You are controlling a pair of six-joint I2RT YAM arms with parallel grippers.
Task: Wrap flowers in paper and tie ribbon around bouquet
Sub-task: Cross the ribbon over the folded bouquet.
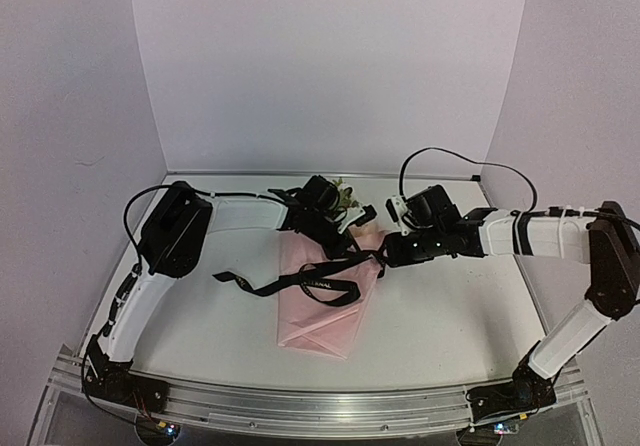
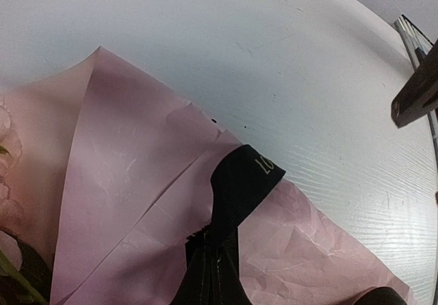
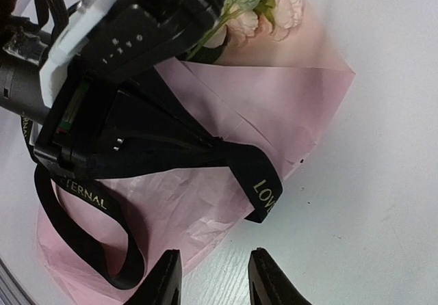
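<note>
You have two claws at work, and one each of the task's things. There is one large sheet of pale pink, crinkled wrapping paper [image 3: 291, 100], folded into a bundle on the white wood-grain table [image 3: 383, 216]. One small bunch of dusty-pink roses with green leaves [image 3: 274, 1] pokes out of the paper's far end; at least two heads show. One long narrow black ribbon with pale lettering [image 3: 254, 176] lies across the paper.

Your left claw [image 3: 205, 143] is clamped on the ribbon, fingers pressed together over the far part of the bundle. From the pinch a short end runs out across the paper towards its edge. The rest sags back in a loop over the near part of the paper, and in the top view it trails off onto the table towards the left arm.

Your right claw [image 3: 215, 277] stands with its fingers apart and nothing between them. It hovers at the paper's edge, near the left claw. The ribbon's short end lies just ahead of those parted fingers, not touching them. The loop hangs to one side of them.
</note>
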